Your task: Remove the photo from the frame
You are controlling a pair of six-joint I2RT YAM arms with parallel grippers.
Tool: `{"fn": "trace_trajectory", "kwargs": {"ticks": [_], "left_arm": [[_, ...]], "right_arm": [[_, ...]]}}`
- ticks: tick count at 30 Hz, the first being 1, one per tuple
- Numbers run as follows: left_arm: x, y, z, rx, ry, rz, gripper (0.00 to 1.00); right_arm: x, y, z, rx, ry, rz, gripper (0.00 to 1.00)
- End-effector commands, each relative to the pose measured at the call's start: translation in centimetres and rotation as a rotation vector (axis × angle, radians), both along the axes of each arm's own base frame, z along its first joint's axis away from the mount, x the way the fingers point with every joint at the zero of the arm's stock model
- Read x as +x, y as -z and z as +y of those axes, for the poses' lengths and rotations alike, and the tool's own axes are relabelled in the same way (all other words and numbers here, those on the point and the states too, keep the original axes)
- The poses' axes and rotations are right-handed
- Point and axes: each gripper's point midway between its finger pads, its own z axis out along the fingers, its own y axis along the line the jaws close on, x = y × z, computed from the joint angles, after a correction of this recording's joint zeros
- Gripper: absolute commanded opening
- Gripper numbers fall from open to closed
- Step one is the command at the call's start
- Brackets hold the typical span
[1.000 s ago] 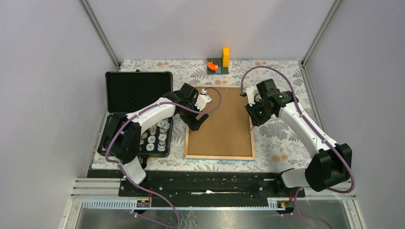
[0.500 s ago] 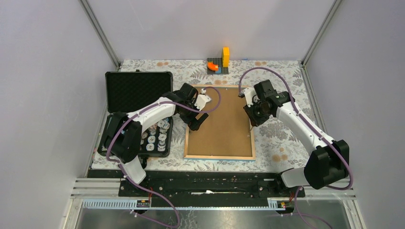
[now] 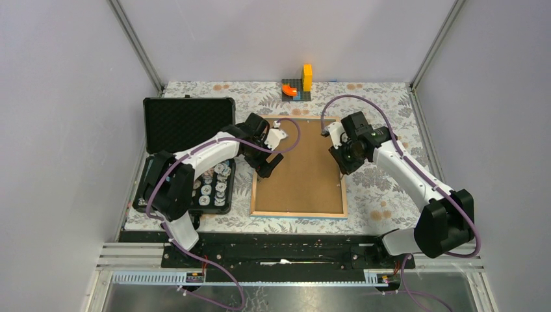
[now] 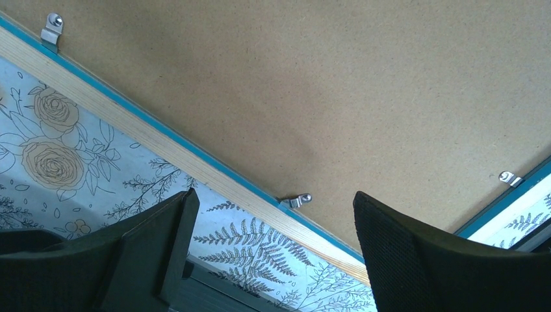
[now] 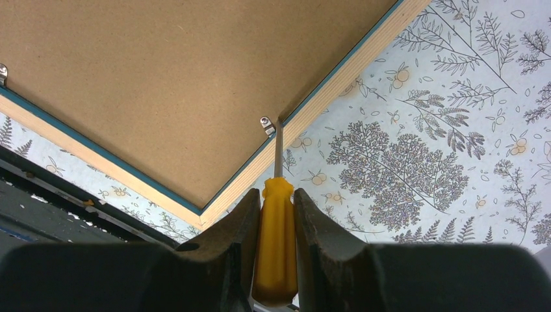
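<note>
I see the frame (image 3: 299, 169) lying face down on the flowered tablecloth (image 5: 422, 143) in the middle of the table, its brown board back up and its pale wooden rim around it. My left gripper (image 3: 270, 164) hangs over the frame's left edge with its fingers spread wide and nothing between them; a small metal clip (image 4: 297, 200) on that edge lies below the gap. My right gripper (image 5: 276, 195) pinches the yellow handle of a screwdriver (image 5: 275, 240), and the thin shaft points at another clip (image 5: 266, 123) on the frame's right edge. The tip sits just beside it; I cannot tell whether they touch. An open black case (image 3: 188, 123) lies left of the frame.
</note>
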Motion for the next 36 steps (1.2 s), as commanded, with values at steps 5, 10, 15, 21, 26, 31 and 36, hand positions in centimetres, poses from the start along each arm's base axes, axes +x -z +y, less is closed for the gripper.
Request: {"fn": "trace_trajectory", "kwargs": {"ticks": [5,10,15,21,26,31,36], "left_arm": [[1.5,-1.5,-0.7,-0.036,-0.012,-0.039,0.94],[1.4,-1.4,-0.8,-0.04,-0.013,-0.035,0.94],[1.4,-1.4,-0.8,-0.043,-0.015,-0.031,0.94],[1.6,-1.5,-0.9,-0.047,-0.016,-0.032,0.94],[1.6,-1.4,-0.8,-0.047,-0.02,-0.028,0.94],[1.6,-1.2,-0.8,-0.045,-0.025,-0.022,0.94],[1.6,-1.2,-0.8,-0.048,-0.029,-0.018,0.94]], "right_arm": [[-2.1,0.6,0.4,-0.013,-0.04,0.079,0.0],[-2.7,0.4,0.5,-0.004,-0.045,0.096,0.0],[-3.3,0.2,0.8,0.012,-0.053,0.119,0.0],[-4.1,0.3,0.9,0.006,-0.063,0.145,0.0],[-4.6,0.3,0.9,-0.001,-0.063,0.158,0.0],[-5.1,0.1,0.5,-0.014,-0.047,0.162,0.0],[-5.3,-0.3,0.3,-0.02,-0.036,0.165,0.0]]}}
